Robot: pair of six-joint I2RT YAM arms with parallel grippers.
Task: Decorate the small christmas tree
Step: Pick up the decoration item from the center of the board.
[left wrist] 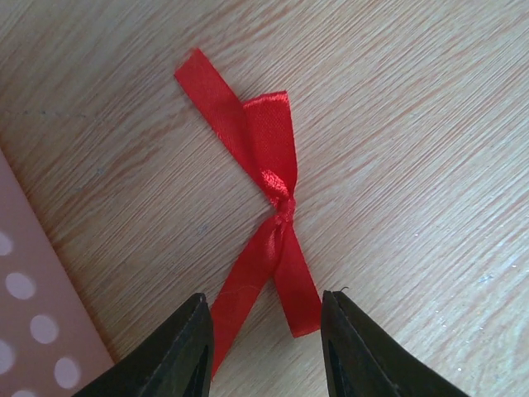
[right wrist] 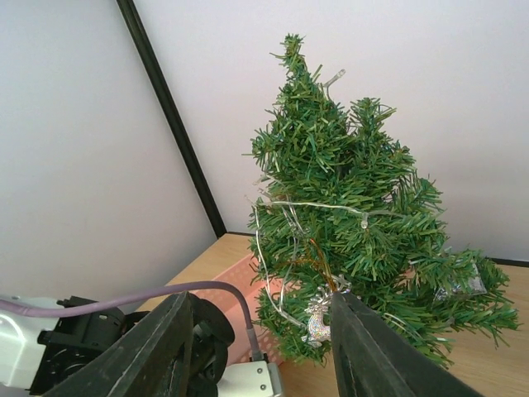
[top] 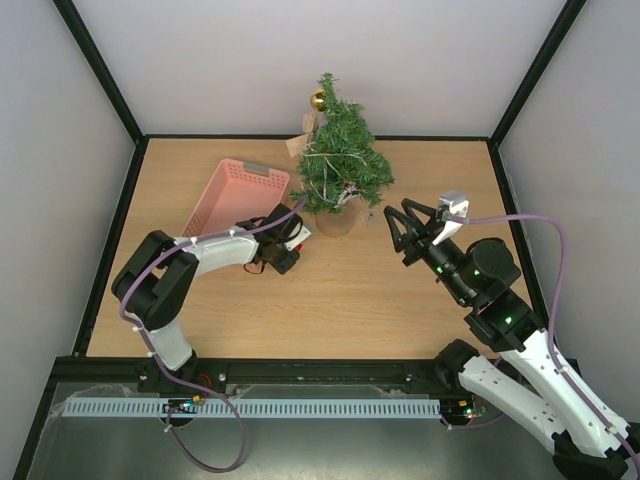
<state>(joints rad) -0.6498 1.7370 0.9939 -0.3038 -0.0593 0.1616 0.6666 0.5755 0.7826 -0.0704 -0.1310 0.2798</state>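
The small christmas tree (top: pixel 340 165) stands at the back middle of the table, with a pale light string through its branches and a gold ball (top: pixel 318 100) near the top. A silver reindeer ornament (right wrist: pixel 318 318) hangs low on the tree (right wrist: pixel 355 215). A red ribbon bow (left wrist: pixel 266 157) lies flat on the wood. My left gripper (left wrist: pixel 266 335) is open just above it, and the bow's two tails reach between its fingers without being pinched. My right gripper (top: pixel 397 225) hovers open to the right of the tree, and in its wrist view the gripper (right wrist: pixel 260 343) holds nothing.
A pink perforated basket (top: pixel 240 195) sits left of the tree, right beside my left gripper (top: pixel 288 250); its wall (left wrist: pixel 25 322) shows at the lower left of the left wrist view. White walls with black frame posts enclose the table.
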